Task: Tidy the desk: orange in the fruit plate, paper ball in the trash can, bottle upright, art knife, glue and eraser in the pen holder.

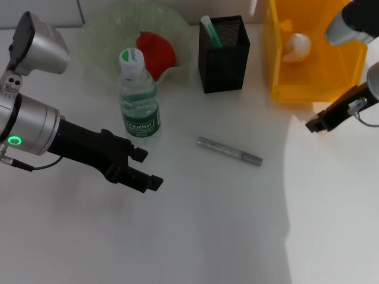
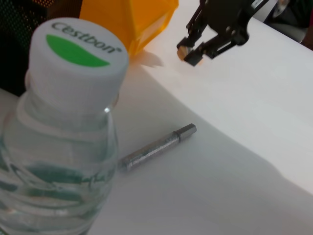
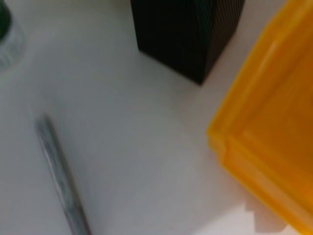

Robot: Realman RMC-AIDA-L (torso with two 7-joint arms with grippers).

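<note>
The art knife (image 1: 229, 150) is still left to pick up: a slim grey metal stick lying flat on the white bench (image 1: 195, 236), out in the open between the bottle (image 1: 138, 100) and the yellow trash can (image 1: 314, 56), a little in front of the black mesh pen holder (image 1: 223, 54).

My left gripper (image 1: 145, 168) hovers just in front of the upright bottle, jaws spread and holding nothing. My right gripper (image 1: 317, 124) hangs near the front corner of the trash can; its jaws are closing on a small tan object, as the left wrist view shows.

I judge the knife light and rigid, with a smooth metal skin that may slip or roll. It sits so low that my tips must come right down to the bench, or I will skate over it. I would close across its narrow width near the middle, so it hangs level and does not swing. Which end carries the blade I cannot tell, so I would stay off both ends. Firm, modest pressure should do.

The orange (image 1: 156, 54) is in the fruit plate (image 1: 100, 29), the paper ball (image 1: 296, 47) in the trash can, and something green already stands in the holder.
</note>
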